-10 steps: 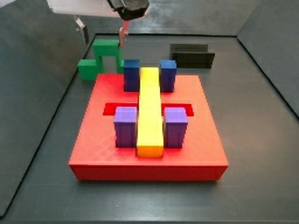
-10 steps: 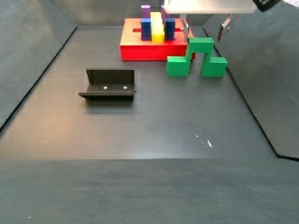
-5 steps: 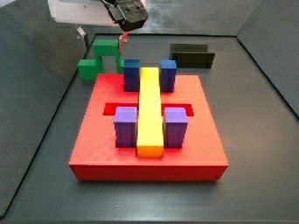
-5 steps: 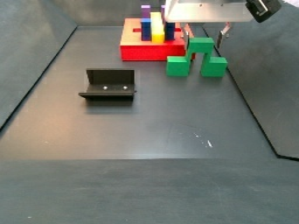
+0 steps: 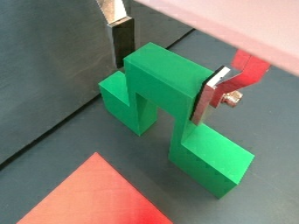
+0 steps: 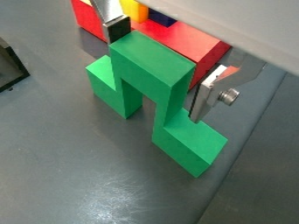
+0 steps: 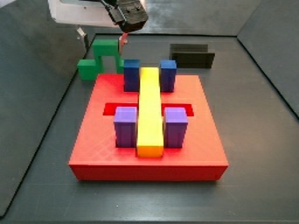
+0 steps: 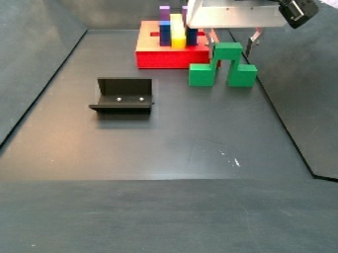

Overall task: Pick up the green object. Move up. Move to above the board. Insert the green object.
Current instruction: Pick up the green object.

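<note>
Gripper (image 5: 163, 63) poised over the green object (image 5: 166, 103), fingers (image 5: 121, 39) spread either side of its top bar, not clearly pinching it. Green object (image 8: 220, 65) standing on the table (image 8: 172, 148) just beside the board (image 7: 149, 131), well apart from the fixture (image 8: 123, 97).

green object (image 6: 149, 87): bright arch, legs on floor, beside board | board (image 7: 147, 140): red, flat | end effector (image 5: 163, 61): straddling arch top
</note>
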